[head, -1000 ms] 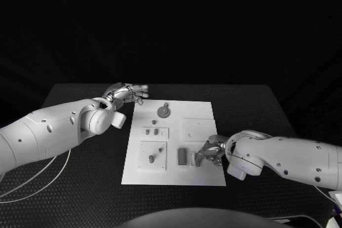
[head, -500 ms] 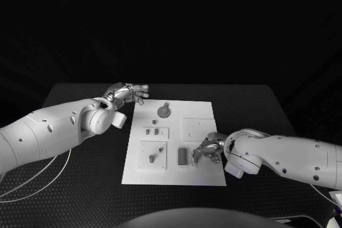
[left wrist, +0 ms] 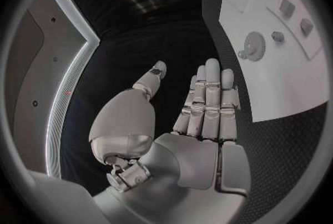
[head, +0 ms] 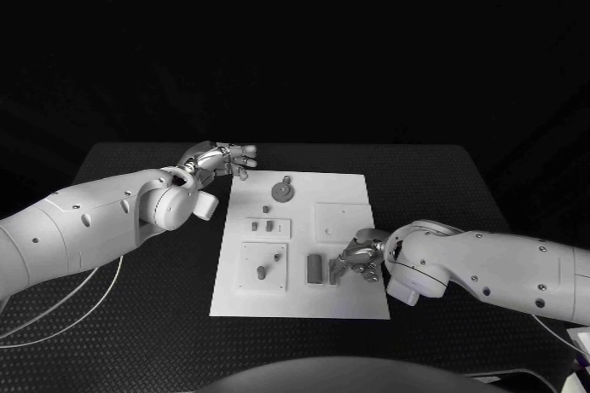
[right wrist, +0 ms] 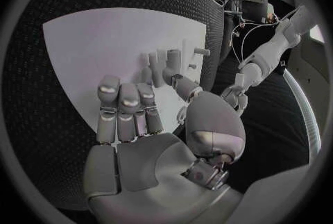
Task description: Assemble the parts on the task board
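The task board (head: pixel 295 244) lies flat in the middle of the black worktop (head: pixel 123 325), with small grey parts on it. The right robot hand (head: pixel 359 261) sits low over the board's near right portion, and just beside its fingertips, toward the board's centre, lies an upright cluster of parts (head: pixel 323 270) (a dark block and a paler one beside it). In the right wrist view the fingers (right wrist: pixel 125 107) are curled together over the white plate, with the thumb bent toward the pale parts (right wrist: pixel 166 63) just ahead of the fingertips; whether it touches or pinches one of them I cannot tell, since the contact is hidden. The long axis of those parts appears to run along the board's length, roughly across the line of the fingers. The left robot hand (head: pixel 222 161) hangs off the board's far left corner, fingers spread and holding nothing, near the round gear part (head: pixel 284 192) yet clear of it. The right hand is plainly the nearer to the cluster, so the next move is probably its own.
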### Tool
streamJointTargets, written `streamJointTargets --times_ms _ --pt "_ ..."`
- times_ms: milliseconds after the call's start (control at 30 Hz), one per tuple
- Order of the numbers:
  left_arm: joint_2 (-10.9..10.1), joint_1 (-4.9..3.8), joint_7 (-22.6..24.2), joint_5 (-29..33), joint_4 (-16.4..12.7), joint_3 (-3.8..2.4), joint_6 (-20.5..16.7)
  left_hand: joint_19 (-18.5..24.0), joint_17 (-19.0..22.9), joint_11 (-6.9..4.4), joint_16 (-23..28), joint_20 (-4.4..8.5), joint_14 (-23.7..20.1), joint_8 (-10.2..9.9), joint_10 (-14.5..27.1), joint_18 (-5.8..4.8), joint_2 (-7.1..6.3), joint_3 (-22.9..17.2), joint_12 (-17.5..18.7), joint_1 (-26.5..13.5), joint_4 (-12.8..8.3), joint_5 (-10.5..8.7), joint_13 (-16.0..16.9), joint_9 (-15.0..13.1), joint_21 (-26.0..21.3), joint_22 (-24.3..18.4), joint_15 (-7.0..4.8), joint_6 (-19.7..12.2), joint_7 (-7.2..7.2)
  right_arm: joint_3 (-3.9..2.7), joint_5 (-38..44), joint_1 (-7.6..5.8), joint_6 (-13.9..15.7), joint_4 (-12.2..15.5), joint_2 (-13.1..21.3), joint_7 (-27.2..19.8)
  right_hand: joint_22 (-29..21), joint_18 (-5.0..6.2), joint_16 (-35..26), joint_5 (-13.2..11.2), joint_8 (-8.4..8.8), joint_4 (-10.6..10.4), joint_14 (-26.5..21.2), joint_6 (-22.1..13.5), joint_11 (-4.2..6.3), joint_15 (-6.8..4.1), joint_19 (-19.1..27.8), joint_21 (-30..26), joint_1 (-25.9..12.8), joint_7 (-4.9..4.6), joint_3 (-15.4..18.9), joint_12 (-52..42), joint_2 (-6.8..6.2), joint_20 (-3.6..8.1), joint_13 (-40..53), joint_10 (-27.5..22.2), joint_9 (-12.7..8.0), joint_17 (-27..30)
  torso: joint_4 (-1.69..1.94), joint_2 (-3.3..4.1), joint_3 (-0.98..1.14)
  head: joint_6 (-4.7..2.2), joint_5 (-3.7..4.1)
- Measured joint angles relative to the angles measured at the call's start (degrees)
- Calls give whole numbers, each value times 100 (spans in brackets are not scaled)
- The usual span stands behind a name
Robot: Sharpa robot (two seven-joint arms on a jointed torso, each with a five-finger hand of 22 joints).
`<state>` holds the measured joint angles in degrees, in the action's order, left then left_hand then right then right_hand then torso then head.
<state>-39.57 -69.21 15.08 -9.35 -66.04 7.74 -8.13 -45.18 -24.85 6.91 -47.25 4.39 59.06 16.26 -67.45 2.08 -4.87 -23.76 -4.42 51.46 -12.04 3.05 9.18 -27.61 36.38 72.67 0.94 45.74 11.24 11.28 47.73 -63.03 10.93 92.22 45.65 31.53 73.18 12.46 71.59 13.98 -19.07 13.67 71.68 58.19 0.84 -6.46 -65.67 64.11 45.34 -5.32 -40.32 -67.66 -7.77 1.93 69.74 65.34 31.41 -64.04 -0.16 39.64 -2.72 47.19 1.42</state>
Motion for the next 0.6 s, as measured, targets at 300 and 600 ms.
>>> streamJointTargets --times_ms 300,600 --pt "-4 0 -4 0 0 1 2 0 -5 0 0 0 0 0 0 -34 0 0 0 0 0 0 0 0 0 -1 0 0 0 0 -9 -1 -70 -15 -20 21 0 0 0 0 0 0 0 1 -1 2 0 0 0 1 0 0 0 0 -1 -1 0 -3 2 -1 0 17 1" --pt "-19 0 -10 0 -1 -1 5 1 -5 0 0 -1 0 0 0 -39 0 0 0 0 0 0 0 0 0 5 0 0 0 1 125 0 -46 24 84 -57 0 0 0 -23 0 16 5 9 -1 9 0 -1 0 9 16 0 0 0 6 -1 -1 -5 3 -3 -1 13 1"
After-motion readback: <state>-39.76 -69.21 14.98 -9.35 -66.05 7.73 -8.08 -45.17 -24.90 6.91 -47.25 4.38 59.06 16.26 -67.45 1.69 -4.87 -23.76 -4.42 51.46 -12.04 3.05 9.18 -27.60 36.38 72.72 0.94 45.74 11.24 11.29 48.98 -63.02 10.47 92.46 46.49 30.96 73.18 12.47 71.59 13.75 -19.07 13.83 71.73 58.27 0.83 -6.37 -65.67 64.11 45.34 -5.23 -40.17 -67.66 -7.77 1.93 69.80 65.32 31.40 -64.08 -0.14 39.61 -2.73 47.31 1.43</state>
